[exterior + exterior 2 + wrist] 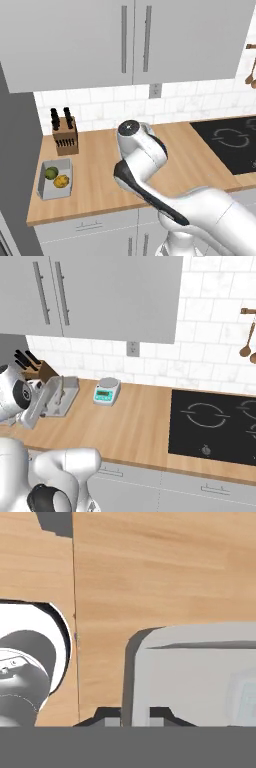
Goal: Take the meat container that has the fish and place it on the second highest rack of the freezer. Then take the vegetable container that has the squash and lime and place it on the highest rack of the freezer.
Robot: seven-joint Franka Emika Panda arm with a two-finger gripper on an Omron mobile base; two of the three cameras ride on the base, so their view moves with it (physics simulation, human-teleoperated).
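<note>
Pincer (135,712), closed: my two dark tips clamp the thin upright wall of a grey container (190,677), one tip on each side of it. In the right base view the same tray hangs tilted above the wooden counter (135,426), near its left end. The fish shows inside it; by the task order I judge it to be the meat tray. It looks light, stiff and smooth-walled. A grip on one wall lets it sag and slide, so I judge that it should be held low on the wall and kept level.

The vegetable container (55,195) sits near the counter's left end, close to the front edge, before the knife block (65,135). It holds the lime (51,173) and the squash (61,181). Both are round, firm and likely to roll.

The scale (106,391) stands near the back edge. Its display is unreadable, and no brand or label can be read.
</note>
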